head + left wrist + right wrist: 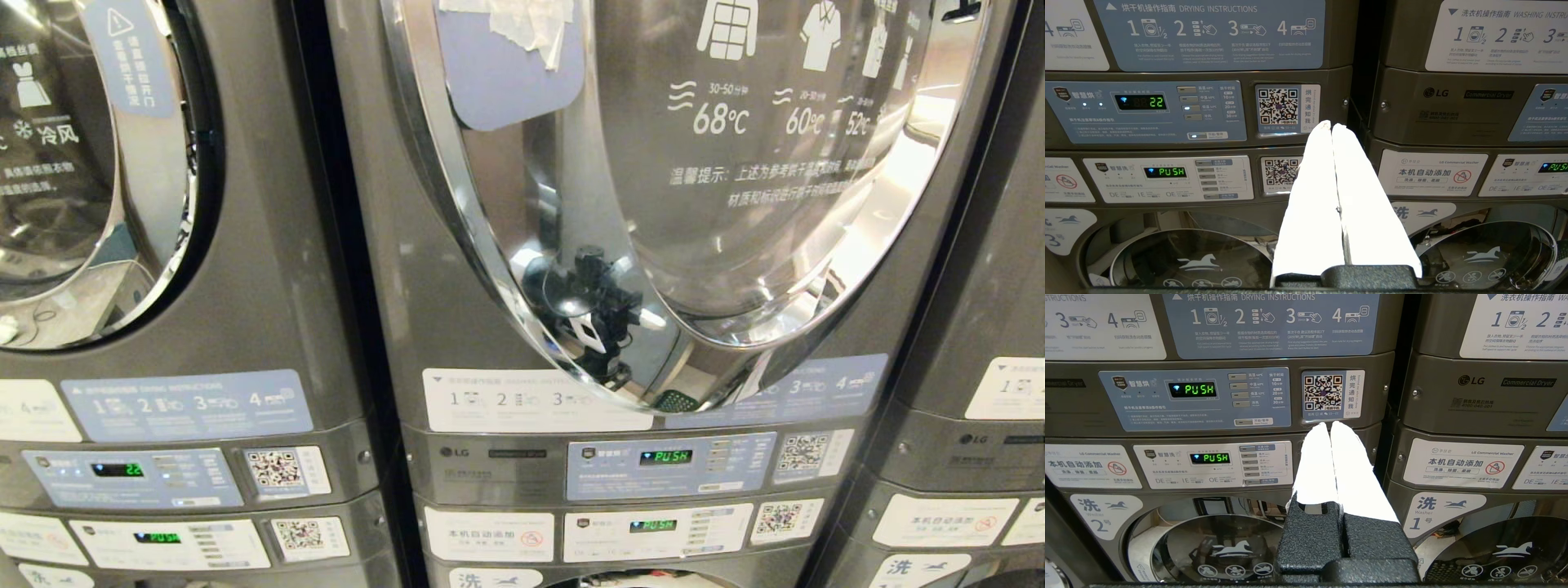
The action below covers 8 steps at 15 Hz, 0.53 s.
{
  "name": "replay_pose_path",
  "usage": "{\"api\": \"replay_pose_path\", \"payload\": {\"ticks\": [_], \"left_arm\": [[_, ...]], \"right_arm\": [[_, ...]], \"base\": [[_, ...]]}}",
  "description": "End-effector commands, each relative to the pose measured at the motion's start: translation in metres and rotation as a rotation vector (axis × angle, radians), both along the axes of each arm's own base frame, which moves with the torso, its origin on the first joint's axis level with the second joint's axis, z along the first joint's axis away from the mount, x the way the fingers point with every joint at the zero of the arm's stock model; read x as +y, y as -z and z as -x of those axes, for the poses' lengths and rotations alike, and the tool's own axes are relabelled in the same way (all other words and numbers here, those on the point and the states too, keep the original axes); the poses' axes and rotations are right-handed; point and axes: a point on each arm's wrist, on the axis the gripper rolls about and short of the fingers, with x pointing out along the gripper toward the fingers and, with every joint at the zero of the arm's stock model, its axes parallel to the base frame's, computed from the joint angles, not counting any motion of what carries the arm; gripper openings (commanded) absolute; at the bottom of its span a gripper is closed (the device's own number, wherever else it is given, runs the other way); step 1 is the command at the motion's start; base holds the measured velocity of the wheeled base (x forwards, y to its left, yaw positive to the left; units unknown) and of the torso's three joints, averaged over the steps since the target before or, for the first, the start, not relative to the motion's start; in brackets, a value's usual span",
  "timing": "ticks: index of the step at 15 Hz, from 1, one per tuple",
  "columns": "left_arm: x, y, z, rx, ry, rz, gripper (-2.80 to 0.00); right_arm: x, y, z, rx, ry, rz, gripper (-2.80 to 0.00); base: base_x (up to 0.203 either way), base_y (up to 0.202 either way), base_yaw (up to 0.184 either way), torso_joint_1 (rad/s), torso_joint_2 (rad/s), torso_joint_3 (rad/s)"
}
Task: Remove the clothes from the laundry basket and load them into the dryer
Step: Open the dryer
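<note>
Dryer door (694,204) fills the head view, closed; no basket or clothes show anywhere. Left end effector (1332,127) and right end effector (1329,425) are both pinched closed and empty, facing the control panels. Best to open that door first.

Washer control panel (1214,461) reading PUSH, QR sticker (1286,108), washer door (1216,539) below
</note>
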Motion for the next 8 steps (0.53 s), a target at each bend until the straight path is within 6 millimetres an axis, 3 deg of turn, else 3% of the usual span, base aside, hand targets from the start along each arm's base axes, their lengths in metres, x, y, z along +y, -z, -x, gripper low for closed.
{"api": "replay_pose_path", "payload": {"ticks": [1, 8], "left_arm": [[0.0, 0.0, 0.0, 0.0, 0.0, 0.0, -2.8], [0.0, 0.0, 0.0, 0.0, -0.002, 0.006, -2.8]], "right_arm": [[0.0, 0.0003, 0.0, 0.0, 0.0, 0.0, -2.8], [0.0, 0.0001, 0.0, -0.002, 0.001, -0.005, -2.8]], "base": [[0.0, 0.0, 0.0, 0.0, 0.0, 0.0], [0.0, 0.0, 0.0, 0.0, 0.0, 0.0]]}}
